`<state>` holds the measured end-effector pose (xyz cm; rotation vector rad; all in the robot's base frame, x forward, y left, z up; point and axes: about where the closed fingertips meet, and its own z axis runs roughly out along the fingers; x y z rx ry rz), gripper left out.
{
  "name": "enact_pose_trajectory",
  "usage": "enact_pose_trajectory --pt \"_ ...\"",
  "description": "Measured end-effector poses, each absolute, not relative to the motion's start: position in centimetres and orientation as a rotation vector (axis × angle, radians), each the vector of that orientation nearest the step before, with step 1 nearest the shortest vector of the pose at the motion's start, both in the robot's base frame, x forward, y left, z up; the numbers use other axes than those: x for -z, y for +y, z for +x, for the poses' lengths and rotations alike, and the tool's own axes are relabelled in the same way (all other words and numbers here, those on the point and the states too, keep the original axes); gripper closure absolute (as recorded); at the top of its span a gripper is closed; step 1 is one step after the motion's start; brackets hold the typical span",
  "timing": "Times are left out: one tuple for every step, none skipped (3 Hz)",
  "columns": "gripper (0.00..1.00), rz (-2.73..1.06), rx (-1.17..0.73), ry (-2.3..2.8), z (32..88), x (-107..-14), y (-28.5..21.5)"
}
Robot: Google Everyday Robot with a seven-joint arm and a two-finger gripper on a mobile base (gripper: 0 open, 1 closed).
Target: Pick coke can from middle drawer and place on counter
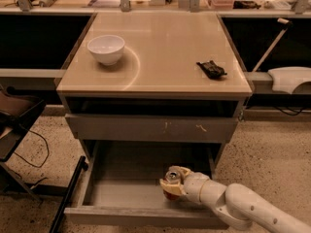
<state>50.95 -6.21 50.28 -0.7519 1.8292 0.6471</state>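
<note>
The middle drawer (124, 194) is pulled open below the cabinet, and its grey inner tray shows. My gripper (171, 183) reaches in from the lower right and is inside the drawer near its front right. Its pale fingers are closed around the coke can (170, 194), a small red can whose silver top faces up. The can stands upright in the grip; I cannot tell whether it rests on the tray or is lifted off it. The beige counter (160, 52) lies above.
A white bowl (106, 48) stands at the counter's back left and a small black object (210, 69) lies at its right. A shut grey drawer front with pale scratch marks (150, 128) is above the open drawer. A dark chair (14, 115) stands at the left.
</note>
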Motion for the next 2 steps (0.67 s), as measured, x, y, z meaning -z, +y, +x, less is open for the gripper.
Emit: enact_pose_trajectory --pt "1.0 -0.725 -0.608 1.862 49.0 -51.8 -9.5" --pt "1.0 -0.639 -0.435 1.886 54.5 -56.6 -14.5"
